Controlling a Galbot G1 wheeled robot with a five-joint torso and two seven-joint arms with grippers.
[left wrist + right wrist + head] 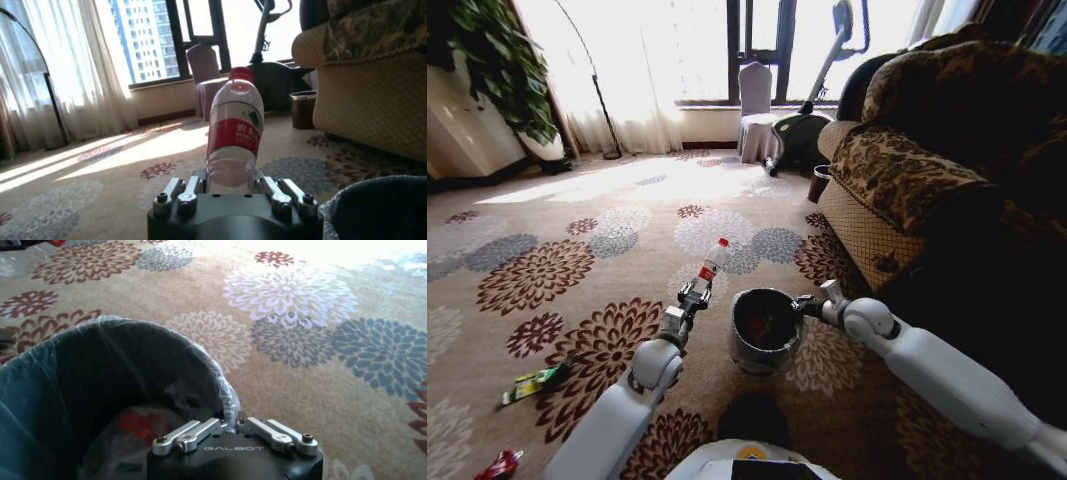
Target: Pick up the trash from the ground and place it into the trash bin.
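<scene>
**Bottle held beside the bin**

Lower centre of the head view, the right gripper (810, 303) pinches the rim of the round grey-white, black-lined trash bin (745, 350); "GALBOT" reads on its body. Just left, the left gripper (695, 296) clamps the base of a clear plastic bottle with red cap and red label (711, 265), its lettering partly readable. It looks light, slippery and crushable; the base hold suits. Green litter (535, 381) lies lower left.

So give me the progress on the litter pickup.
Done: some red-and-clear trash already lies in the trash bin. In hand: the left claw holds a plastic bottle; the right claw grips the bin's rim. Left: a green wrapper and red wrapper on the carpet.
</scene>
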